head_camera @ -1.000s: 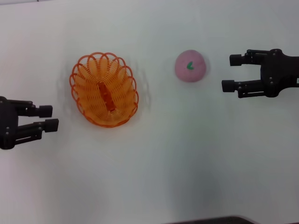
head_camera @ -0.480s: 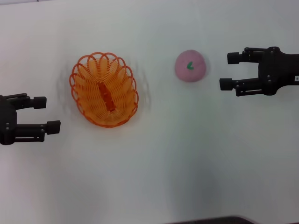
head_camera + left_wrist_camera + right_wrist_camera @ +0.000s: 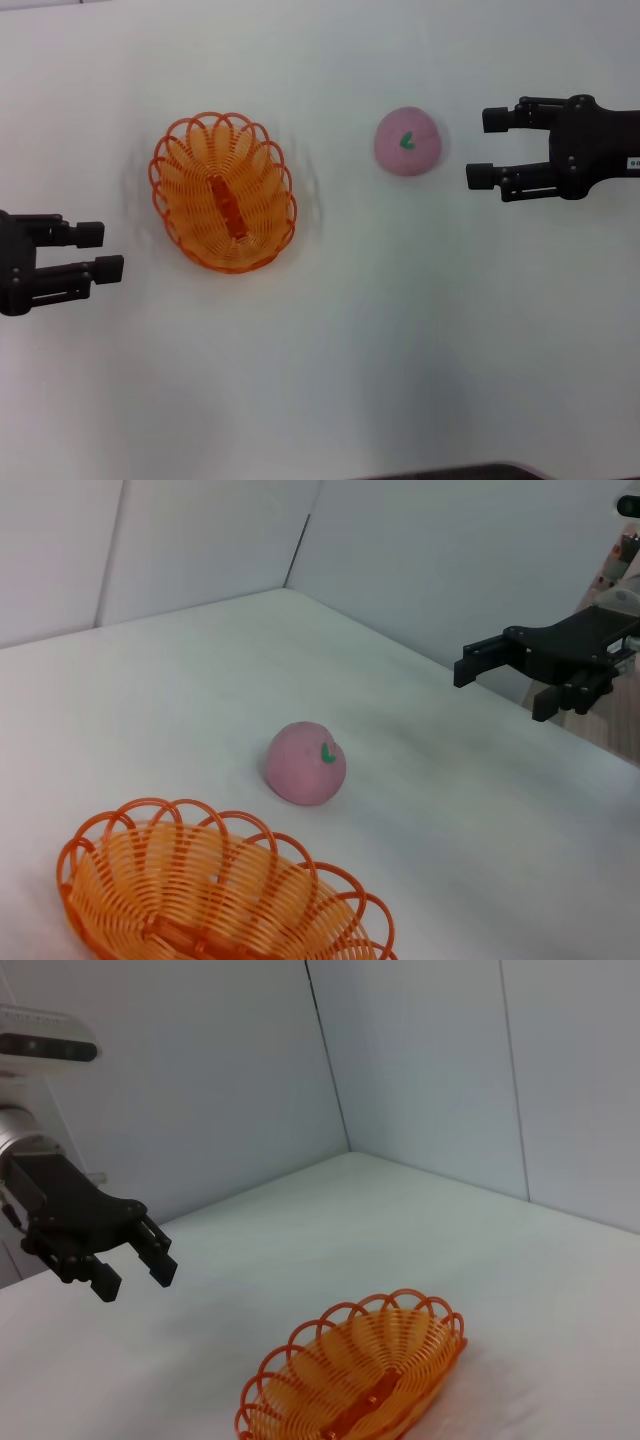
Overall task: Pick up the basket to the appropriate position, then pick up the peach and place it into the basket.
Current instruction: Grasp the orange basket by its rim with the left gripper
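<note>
While nothing has yet been lifted, the basket (image 3: 224, 192) is seen resting on the white table (image 3: 400, 350), and it is taken here as the landmark. The peach (image 3: 408, 141) lies well apart from the basket on the robot's right side, slightly farther from the robot, with its green leaf mark turned upward. The left gripper (image 3: 92, 251) is held near the basket on its left side, fingers spread and empty, touching nothing. The right gripper (image 3: 485, 147) is held beyond the peach, on the side away from the basket, likewise parted and empty.

The basket is judged to be light and springy, its thin wire loops likely to flex or slip if pinched loosely; a grip across the scalloped rim at the end nearest the left gripper is judged soundest. The peach is judged light, smooth and prone to roll, so a hold across its widest middle would be needed.
</note>
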